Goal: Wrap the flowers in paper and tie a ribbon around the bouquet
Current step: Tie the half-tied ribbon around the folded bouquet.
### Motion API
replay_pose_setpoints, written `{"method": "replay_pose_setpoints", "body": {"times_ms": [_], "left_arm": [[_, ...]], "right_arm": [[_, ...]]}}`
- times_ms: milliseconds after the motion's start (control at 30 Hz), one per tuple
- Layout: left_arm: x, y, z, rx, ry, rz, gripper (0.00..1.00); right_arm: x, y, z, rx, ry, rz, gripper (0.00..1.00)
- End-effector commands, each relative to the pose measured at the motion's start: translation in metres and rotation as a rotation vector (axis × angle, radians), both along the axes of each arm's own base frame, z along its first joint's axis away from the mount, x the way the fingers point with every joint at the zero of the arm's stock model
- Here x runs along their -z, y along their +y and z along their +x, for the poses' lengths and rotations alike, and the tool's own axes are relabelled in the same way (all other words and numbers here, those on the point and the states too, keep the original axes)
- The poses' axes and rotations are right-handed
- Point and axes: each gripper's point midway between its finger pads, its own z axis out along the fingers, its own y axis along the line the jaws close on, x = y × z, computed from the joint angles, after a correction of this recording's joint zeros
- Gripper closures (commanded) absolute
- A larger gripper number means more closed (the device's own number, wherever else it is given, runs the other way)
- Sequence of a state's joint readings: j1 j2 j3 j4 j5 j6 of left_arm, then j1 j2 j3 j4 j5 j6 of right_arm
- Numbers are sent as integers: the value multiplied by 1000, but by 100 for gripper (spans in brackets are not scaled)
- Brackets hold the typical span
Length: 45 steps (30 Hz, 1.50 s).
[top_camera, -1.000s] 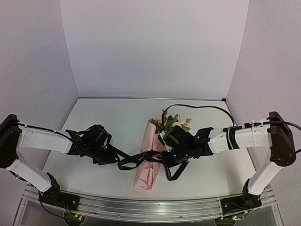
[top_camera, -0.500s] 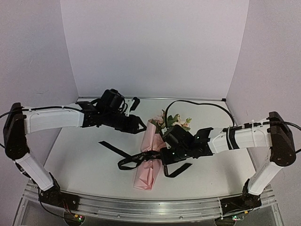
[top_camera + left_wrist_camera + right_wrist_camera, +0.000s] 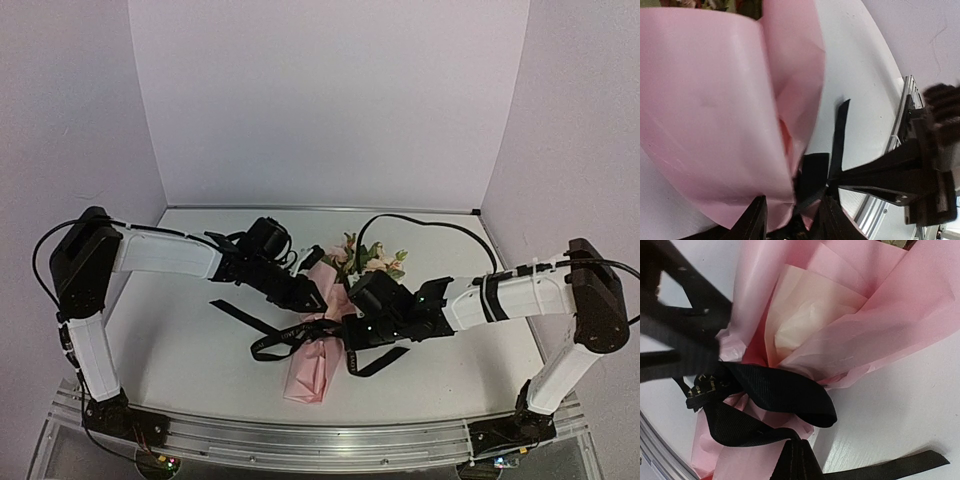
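The bouquet (image 3: 312, 350) lies across the table's middle, a pink paper (image 3: 715, 100) cone with the flowers (image 3: 366, 256) at its far end. The black ribbon (image 3: 280, 337) is looped around the cone's waist, and one loose end (image 3: 226, 306) lies on the table to the left. My right gripper (image 3: 800, 462) is shut on the ribbon (image 3: 785, 390) at the cone's right side. My left gripper (image 3: 795, 220) is at the cone's left edge with its jaws apart, and the paper's edge and a fold of ribbon (image 3: 812, 175) lie between its fingers (image 3: 757, 220).
A black cable (image 3: 420, 224) arcs over the table behind the flowers. A metal rail (image 3: 300, 440) runs along the near edge. Purple walls close in the back and both sides. My right arm's gripper (image 3: 900, 175) fills the right of the left wrist view.
My left gripper let go of the ribbon's left end, rose toward the back, then came right and down to the cone's left edge. The freed end now lies on the table. The right gripper stayed put.
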State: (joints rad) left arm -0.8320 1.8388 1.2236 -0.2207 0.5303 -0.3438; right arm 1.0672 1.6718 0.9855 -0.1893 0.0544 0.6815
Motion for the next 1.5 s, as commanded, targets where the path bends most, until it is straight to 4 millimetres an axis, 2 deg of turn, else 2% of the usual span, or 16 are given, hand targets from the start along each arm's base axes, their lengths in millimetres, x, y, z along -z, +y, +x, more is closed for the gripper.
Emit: {"method": "replay_pose_setpoints", "body": {"times_ms": [0, 200, 433, 533, 733, 1000, 1267, 1467], "left_arm": [[14, 0, 30, -82, 43, -48, 61], [16, -4, 31, -80, 74, -76, 57], [-31, 4, 25, -55, -36, -96, 55], [-34, 2, 13, -17, -78, -40, 57], [-12, -1, 1, 27, -67, 58, 63], [-1, -14, 0, 76, -83, 113, 52], [19, -15, 4, 98, -83, 186, 52], [27, -15, -2, 122, -60, 198, 50]], "right_arm": [[-10, -1, 7, 33, -34, 27, 100], [-11, -1, 8, 36, -35, 29, 100], [-18, 1, 9, 39, -42, 47, 100], [-20, 0, 9, 42, -45, 51, 100], [-18, -7, 8, 66, -48, 56, 100], [-13, -8, 5, 80, -36, 85, 100], [-13, -7, 6, 82, -41, 91, 100], [-13, -7, 8, 84, -47, 90, 100]]}}
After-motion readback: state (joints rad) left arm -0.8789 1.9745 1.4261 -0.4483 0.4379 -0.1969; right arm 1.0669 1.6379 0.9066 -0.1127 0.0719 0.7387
